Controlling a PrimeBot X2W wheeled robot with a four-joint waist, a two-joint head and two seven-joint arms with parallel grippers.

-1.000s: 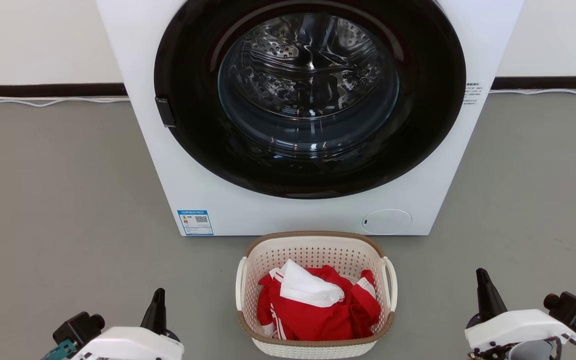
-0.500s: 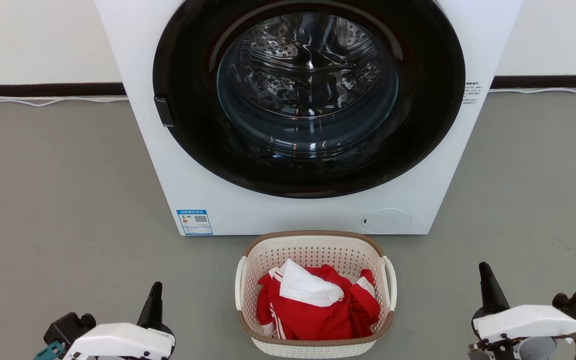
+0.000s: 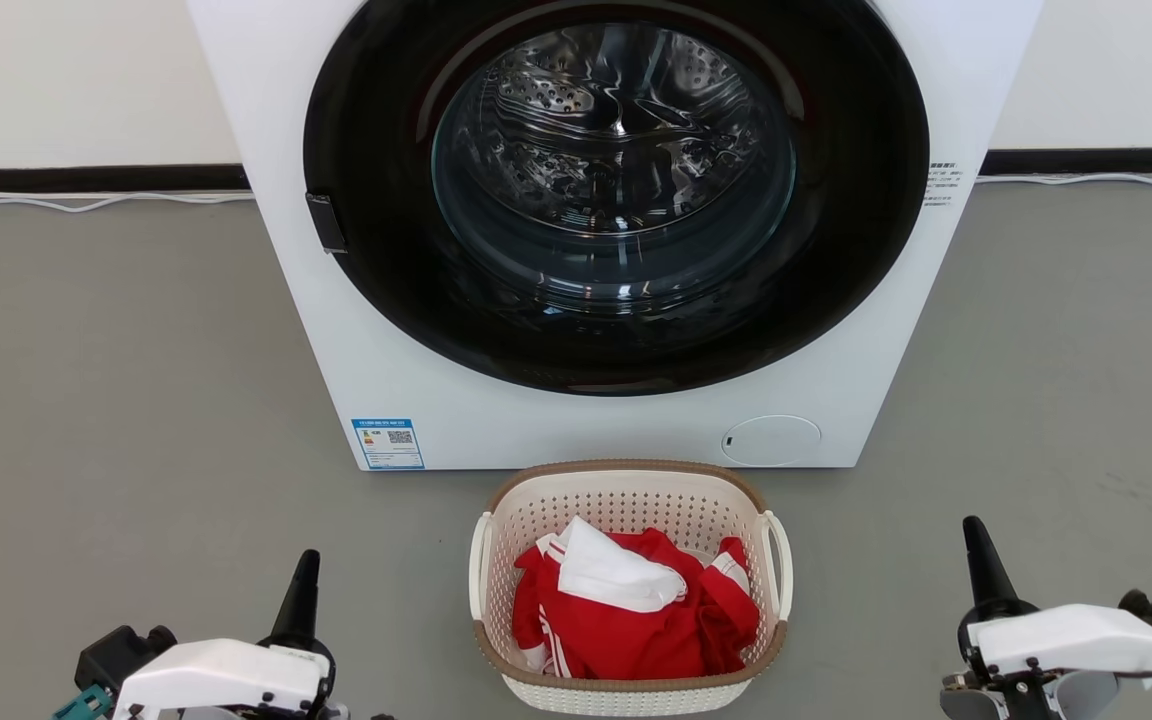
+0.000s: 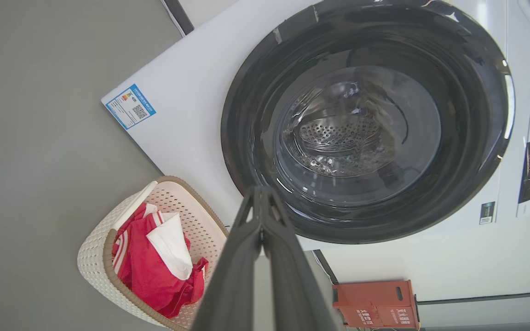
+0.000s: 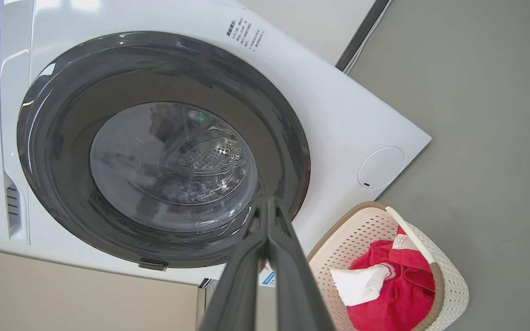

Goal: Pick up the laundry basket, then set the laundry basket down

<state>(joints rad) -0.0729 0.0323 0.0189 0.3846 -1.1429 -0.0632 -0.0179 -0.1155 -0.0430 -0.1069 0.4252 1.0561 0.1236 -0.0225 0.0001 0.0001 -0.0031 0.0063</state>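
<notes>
Your left gripper sits at the lower left of the head view. Its two dark fingers are pressed together into a single spike that points up the frame with a slight lean to the right, and the white wrist housing lies below it at the bottom edge. Your right gripper mirrors it at the lower right, fingers likewise together and leaning a little to the left, with its tip somewhat higher in the frame than the left one. Neither holds anything, and both are well apart from the basket. The basket stands on the grey floor at the bottom centre of the head view, between the two grippers and just in front of the washer. A red cloth lies in it with a white cloth on top, and nothing touches its white side handles. In the left wrist view the joined fingers rise from the bottom centre, the tip lies over the lower edge of the washer's dark round door, and the basket is at the lower left of the frame. In the right wrist view the joined fingers rise the same way to the door's lower rim, with the basket at the lower right.
</notes>
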